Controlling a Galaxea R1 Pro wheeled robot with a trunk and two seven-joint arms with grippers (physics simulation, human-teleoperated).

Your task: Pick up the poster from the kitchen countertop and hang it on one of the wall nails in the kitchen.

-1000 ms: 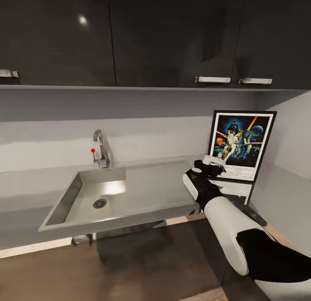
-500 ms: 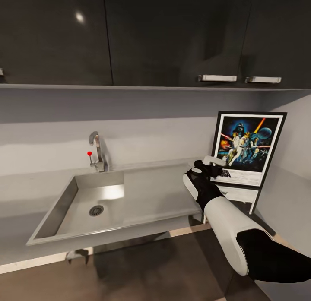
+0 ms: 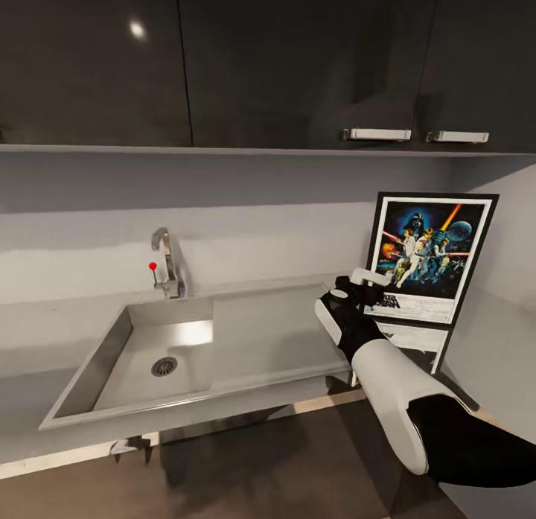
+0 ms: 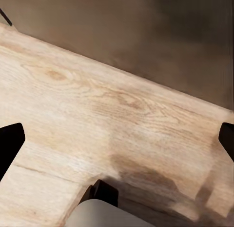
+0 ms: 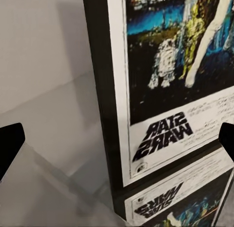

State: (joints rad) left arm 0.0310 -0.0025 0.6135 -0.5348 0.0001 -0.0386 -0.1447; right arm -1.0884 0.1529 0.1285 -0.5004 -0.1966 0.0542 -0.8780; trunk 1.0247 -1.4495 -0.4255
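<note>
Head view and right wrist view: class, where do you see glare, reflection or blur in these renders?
Head view: a bright glare spot on the dark upper cabinet, a light patch in the sink, and the poster mirrored in the glossy countertop. Right wrist view: the poster's art looks soft and blurred, its reflection below.

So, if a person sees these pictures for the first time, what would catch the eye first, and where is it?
Probably the poster, the one bright thing here: it stands upright on the grey kitchen countertop in the right corner, under dark cabinets. The right end effector is open at its lower left edge; the right wrist view shows the "Star Wars" title up close. After that, the steel sink with its chrome tap, further left.
</note>
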